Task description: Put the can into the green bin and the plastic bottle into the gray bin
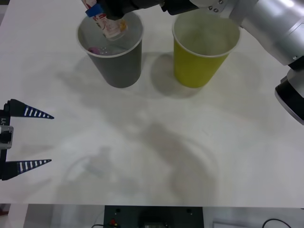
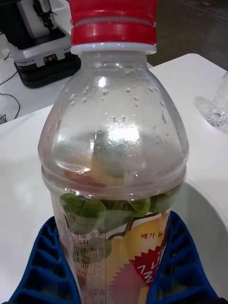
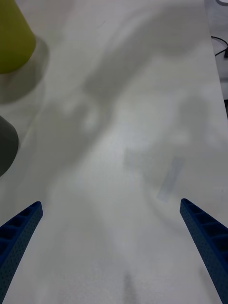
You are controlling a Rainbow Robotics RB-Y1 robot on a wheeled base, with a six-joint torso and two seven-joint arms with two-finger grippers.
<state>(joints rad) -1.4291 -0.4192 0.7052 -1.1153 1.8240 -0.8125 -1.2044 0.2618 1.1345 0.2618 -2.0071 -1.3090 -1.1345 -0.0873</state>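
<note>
The right hand [image 1: 105,14] gripped the plastic bottle [image 1: 110,26] over the gray bin [image 1: 114,61], its base dipping past the rim. The green bin [image 1: 202,57] stood just beside. Depositing was the step in hand; next, the fingers should likely part. The left hand [image 1: 26,137] waited wide open, well apart above the counter [image 1: 156,156].

A lab or test room: a plain white table [image 1: 142,156], cables and a black electronic box [image 2: 45,66] with indicator lights beyond its edge, over pale flooring.
</note>
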